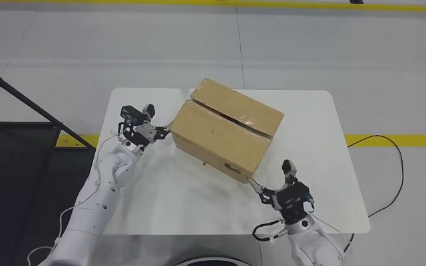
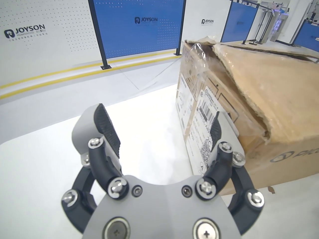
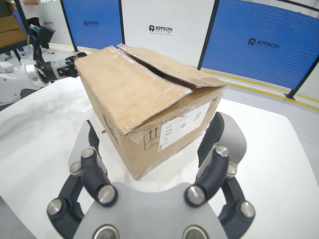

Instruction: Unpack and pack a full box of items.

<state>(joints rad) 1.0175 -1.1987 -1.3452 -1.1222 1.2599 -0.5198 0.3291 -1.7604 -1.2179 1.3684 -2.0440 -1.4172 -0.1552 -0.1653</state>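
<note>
**Item 1, left gripper** [image 2: 158,115]. We record it spread wide and empty, at 9 o'clock of the box seen from above. It has silver metal fingers, black ribbed rubber pads [image 2: 107,125] and black curved links. One finger lies just beside the box's labelled end face; we cannot tell whether it touches.

**Item 2, right gripper** [image 3: 153,123]. It is likewise spread and empty, and of the same build. It sits at 5 o'clock of the box, its fingers either side of the near corner edge, close but apparently not touching.

**Item 3, brown corrugated cardboard box** [image 1: 226,130]. This is a long rectangular carton set askew near the middle of the desk.
- Two long top flaps [image 3: 129,93] lie down but loose. The seam between them gapes, and the edges are ragged and torn.
- Glossy clear tape [image 2: 199,53] lies wrinkled over the flaps and one end corner.
- White paper labels [image 3: 182,125] with black print are stuck on both end faces.

**Item 4, white desk** [image 1: 313,126]. It is smooth and matt, with rounded corners.

**Progress, in our judgement.** The seal looks already broken, yet the flaps are still down and the contents hidden, so unpacking proper has not begun. Left to do: fold the flaps back, lift the items out, return them and close the box.
</note>
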